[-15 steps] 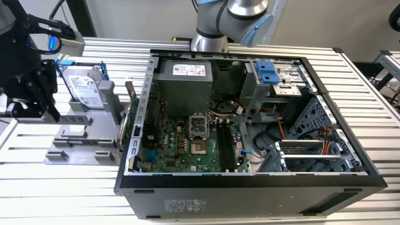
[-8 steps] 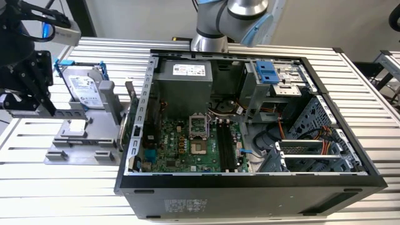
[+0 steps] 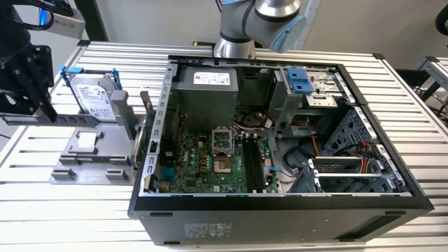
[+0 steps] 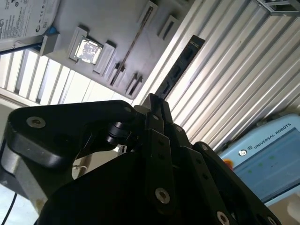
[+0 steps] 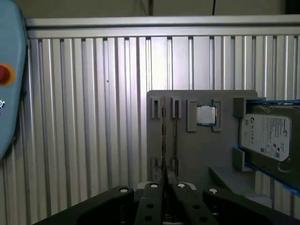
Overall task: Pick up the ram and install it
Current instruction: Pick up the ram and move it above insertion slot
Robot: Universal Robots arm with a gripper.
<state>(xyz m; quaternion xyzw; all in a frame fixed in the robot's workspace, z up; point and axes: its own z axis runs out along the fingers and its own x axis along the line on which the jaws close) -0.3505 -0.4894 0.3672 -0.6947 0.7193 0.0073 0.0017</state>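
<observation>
My gripper point(image 4: 157, 107) is shut on the ram point(image 4: 181, 63), a thin dark stick with black chips that juts out beyond the fingertips. In the first wrist view the ram point(image 5: 163, 150) is seen edge-on, rising from the gripper point(image 5: 164, 186) in front of the grey holder point(image 5: 201, 150). In the exterior view the gripper point(image 3: 48, 114) hangs at the far left, beside the holder point(image 3: 84, 157), with the ram point(image 3: 73, 119) reaching toward it. The long black motherboard slots point(image 3: 252, 157) lie inside the open computer case point(image 3: 280, 202), well to the exterior view's right of the gripper.
The holder carries a silver hard drive point(image 3: 94, 100) in a blue frame and a small square chip point(image 5: 205, 115). The case stands on a ribbed metal table point(image 3: 63, 210). A teach pendant point(image 4: 267, 159) lies off the table edge. The arm's base point(image 3: 242, 31) rises behind the case.
</observation>
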